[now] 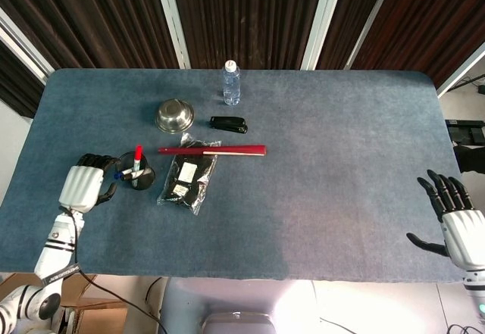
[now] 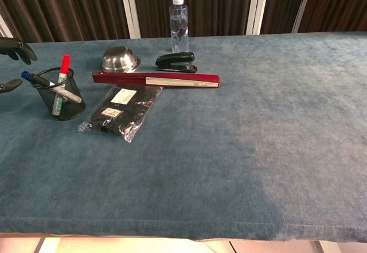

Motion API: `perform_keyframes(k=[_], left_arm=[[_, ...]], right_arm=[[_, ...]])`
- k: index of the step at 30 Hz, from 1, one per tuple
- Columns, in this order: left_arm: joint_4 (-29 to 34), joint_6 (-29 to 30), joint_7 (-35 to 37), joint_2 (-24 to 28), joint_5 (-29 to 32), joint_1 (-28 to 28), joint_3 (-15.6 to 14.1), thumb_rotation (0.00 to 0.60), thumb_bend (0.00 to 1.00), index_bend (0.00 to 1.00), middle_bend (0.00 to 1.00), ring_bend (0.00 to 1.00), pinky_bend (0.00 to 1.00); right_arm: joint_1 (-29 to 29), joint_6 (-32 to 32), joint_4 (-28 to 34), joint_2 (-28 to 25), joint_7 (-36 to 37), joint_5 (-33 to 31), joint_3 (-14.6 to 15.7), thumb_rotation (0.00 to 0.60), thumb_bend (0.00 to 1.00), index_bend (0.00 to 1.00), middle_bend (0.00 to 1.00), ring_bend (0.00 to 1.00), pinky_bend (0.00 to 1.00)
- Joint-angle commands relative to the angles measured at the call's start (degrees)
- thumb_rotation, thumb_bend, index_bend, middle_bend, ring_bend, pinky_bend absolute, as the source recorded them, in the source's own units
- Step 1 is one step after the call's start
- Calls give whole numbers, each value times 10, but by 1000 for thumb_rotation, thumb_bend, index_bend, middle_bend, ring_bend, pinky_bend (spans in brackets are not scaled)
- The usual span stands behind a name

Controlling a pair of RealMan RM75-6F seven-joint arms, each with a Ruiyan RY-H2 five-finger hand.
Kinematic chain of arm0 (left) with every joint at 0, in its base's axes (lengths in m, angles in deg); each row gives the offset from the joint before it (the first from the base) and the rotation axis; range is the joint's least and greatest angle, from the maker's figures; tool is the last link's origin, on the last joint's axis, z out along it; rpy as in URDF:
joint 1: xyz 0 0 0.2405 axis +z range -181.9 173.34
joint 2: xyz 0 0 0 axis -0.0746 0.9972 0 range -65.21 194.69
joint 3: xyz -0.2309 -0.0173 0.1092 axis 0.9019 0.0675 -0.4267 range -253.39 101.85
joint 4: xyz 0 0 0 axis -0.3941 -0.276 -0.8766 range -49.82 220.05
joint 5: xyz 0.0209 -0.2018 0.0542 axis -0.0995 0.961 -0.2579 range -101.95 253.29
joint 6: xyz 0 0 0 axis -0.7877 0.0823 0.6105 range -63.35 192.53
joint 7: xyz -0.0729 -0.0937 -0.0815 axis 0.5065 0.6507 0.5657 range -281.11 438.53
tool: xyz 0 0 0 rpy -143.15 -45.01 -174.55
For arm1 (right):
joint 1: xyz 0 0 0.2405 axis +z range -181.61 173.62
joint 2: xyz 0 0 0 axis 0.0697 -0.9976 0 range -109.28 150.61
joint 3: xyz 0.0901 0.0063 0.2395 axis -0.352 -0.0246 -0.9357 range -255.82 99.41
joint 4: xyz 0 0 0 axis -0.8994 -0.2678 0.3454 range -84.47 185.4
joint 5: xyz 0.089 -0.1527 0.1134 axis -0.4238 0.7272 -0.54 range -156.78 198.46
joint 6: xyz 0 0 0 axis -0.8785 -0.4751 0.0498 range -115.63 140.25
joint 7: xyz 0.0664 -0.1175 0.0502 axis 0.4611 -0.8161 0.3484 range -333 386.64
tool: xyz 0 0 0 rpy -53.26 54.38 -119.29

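My left hand [image 1: 83,186] hovers over the blue table just left of a black mesh pen cup [image 1: 135,172]. Its fingers are apart and curve toward the cup, and it holds nothing. The chest view catches only the fingertips [image 2: 16,46] at the far left edge, beside the pen cup [image 2: 60,98]. A red marker [image 2: 63,68] and a blue-capped pen stand in that cup. My right hand [image 1: 455,224] hangs open at the table's right front corner, far from every object; the chest view does not show it.
A black packet in clear plastic [image 1: 188,181] lies right of the cup. Behind it lie a long red bar [image 1: 212,150], an upturned steel bowl [image 1: 174,115], a black stapler [image 1: 228,124] and a water bottle [image 1: 231,82]. The blue table [image 1: 341,160] ends near the right hand.
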Motion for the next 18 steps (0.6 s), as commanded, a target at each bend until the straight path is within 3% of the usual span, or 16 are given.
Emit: perform_keyframes(k=[1,12,18], left_arm=[[-26,0,-3,-24,2,-12,0,600,375,371,359,316,260],[-45,2,1,-32,7,-16,-4,600,367,443,436,359,265],[-47,1,7,-31,6,-19,-7,600,437,517,505,400,281]], right_arm=[[-1,0,1,0,-1,-1,1,600,110,0,6,0,0],[0,2,4,-1,-2,0,1,600,110,0,5,0,0],[0,1,4,-2,0,0,1,600,110,0,2,0,0]])
